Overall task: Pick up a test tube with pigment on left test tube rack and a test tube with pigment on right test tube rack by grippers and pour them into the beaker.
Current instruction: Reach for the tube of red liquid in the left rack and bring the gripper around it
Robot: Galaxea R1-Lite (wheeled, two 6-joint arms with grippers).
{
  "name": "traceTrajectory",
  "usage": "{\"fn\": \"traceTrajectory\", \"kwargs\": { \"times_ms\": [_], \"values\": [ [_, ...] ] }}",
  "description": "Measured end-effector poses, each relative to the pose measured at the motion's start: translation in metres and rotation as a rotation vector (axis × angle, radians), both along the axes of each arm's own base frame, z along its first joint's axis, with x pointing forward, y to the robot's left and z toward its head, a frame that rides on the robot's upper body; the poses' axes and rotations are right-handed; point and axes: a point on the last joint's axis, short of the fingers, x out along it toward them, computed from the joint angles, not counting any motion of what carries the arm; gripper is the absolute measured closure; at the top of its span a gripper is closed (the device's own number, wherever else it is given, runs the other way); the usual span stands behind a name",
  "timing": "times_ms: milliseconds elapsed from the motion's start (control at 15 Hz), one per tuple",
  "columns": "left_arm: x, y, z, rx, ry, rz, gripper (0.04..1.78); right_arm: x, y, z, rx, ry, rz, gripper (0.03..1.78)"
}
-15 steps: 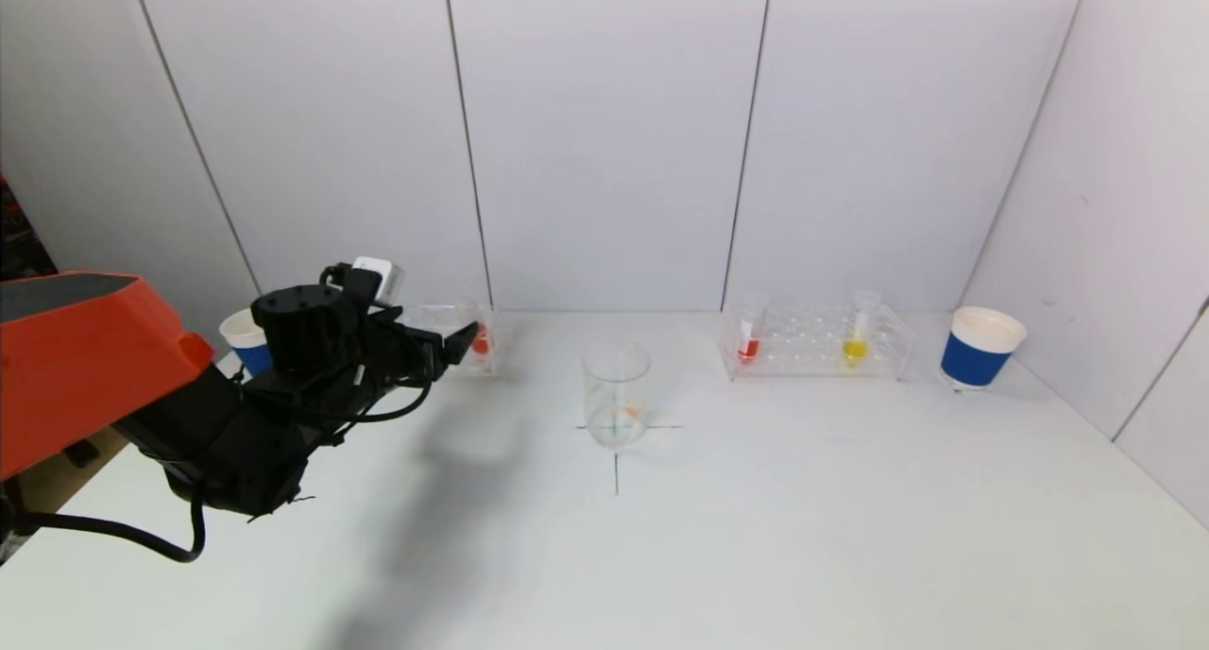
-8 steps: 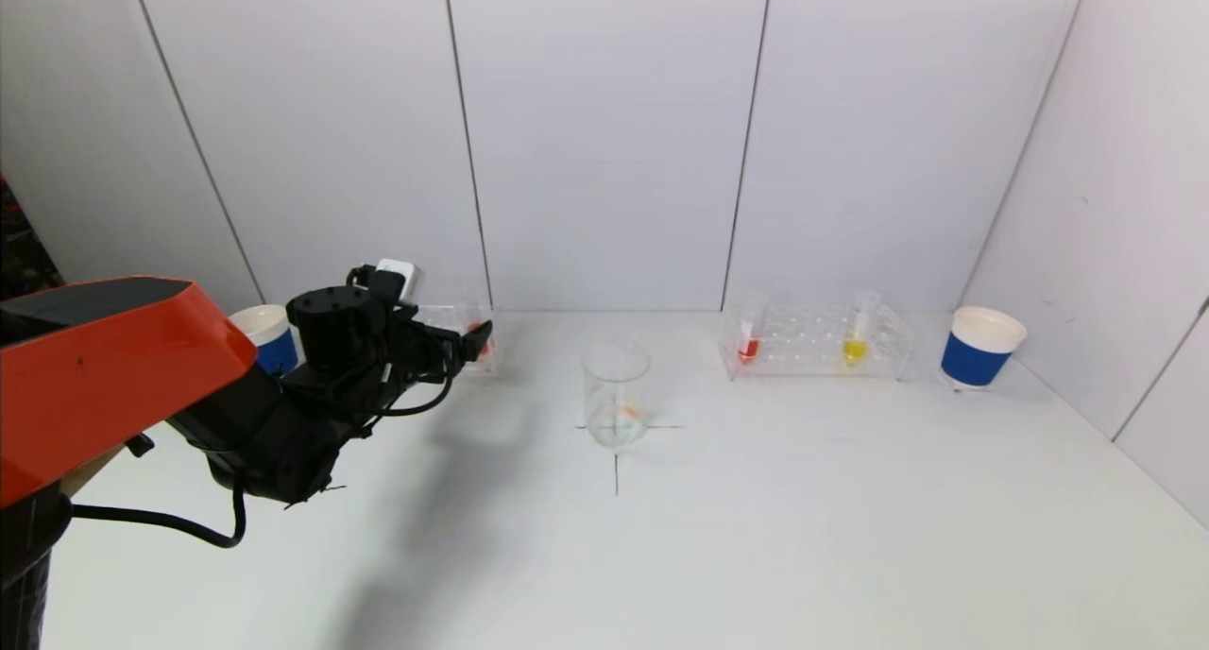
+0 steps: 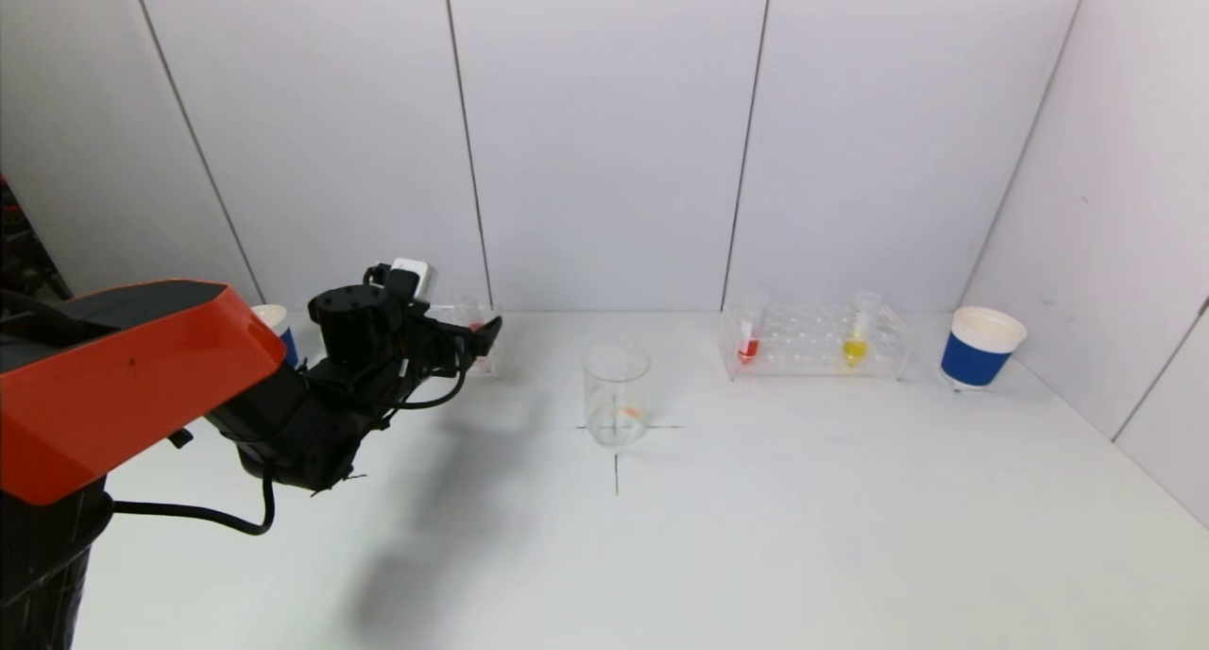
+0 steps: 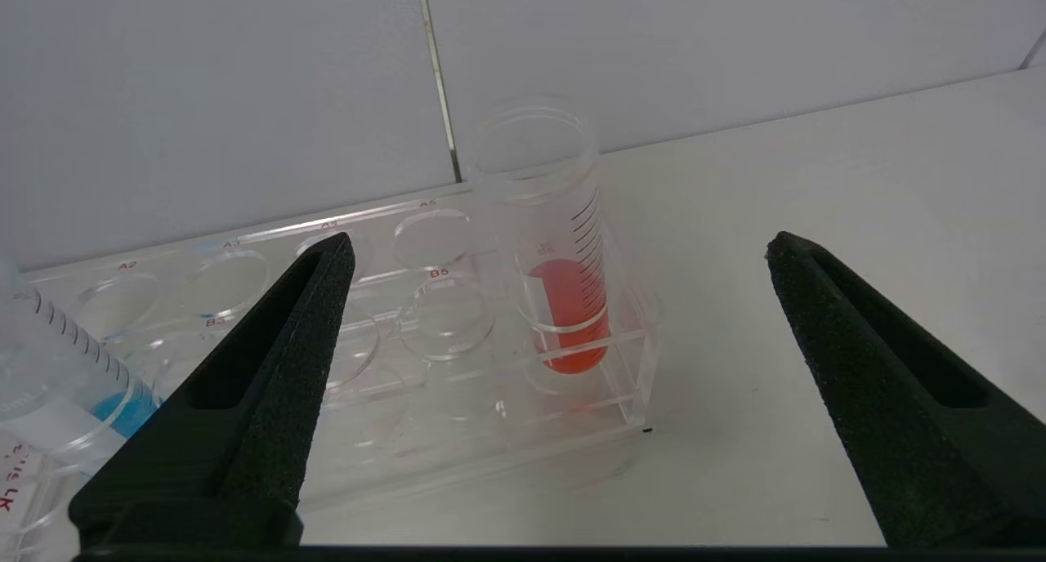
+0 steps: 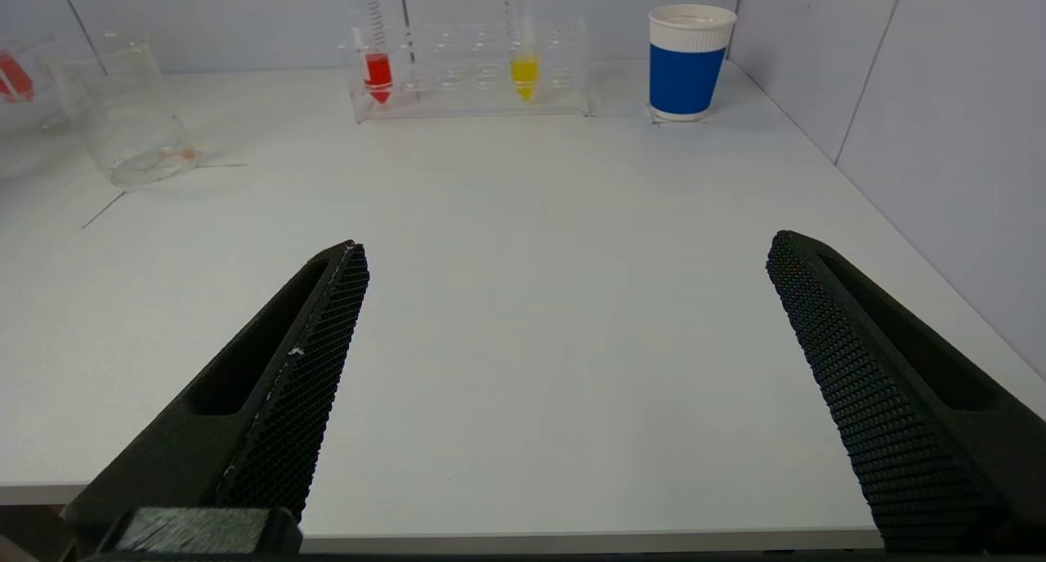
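My left gripper (image 3: pixel 484 333) is open and hangs just in front of the clear left rack (image 4: pixel 409 399). In the left wrist view my left gripper (image 4: pixel 560 247) frames a tube of red-orange pigment (image 4: pixel 564 301) standing at the rack's end, untouched. A tube with blue pigment (image 4: pixel 73 382) stands at the rack's other end. The glass beaker (image 3: pixel 616 393) stands mid-table on a cross mark. The right rack (image 3: pixel 817 341) holds a red tube (image 3: pixel 749 338) and a yellow tube (image 3: pixel 858 333). My right gripper (image 5: pixel 568 247) is open and empty, held high over the table's near edge, out of the head view.
A blue-and-white paper cup (image 3: pixel 979 348) stands right of the right rack, near the side wall. Another such cup (image 3: pixel 274 329) is at the far left, partly behind my left arm. White wall panels close off the back and right.
My left arm has moved forward and to the right, bringing its open gripper up to the left rack. The tubes, beaker and right arm have not moved.
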Motion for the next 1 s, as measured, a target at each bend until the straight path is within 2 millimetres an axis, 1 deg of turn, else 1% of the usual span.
{"fn": "traceTrajectory", "kwargs": {
  "times_ms": [333,1000],
  "values": [
    [0.007,-0.001,-0.001,-0.001,-0.011,0.017,0.06,0.0,0.0,0.0,0.0,0.0,0.0,0.04],
    [0.014,-0.003,0.002,-0.007,-0.041,0.03,0.06,0.0,0.0,0.0,0.0,0.0,0.0,0.04]
  ]
}}
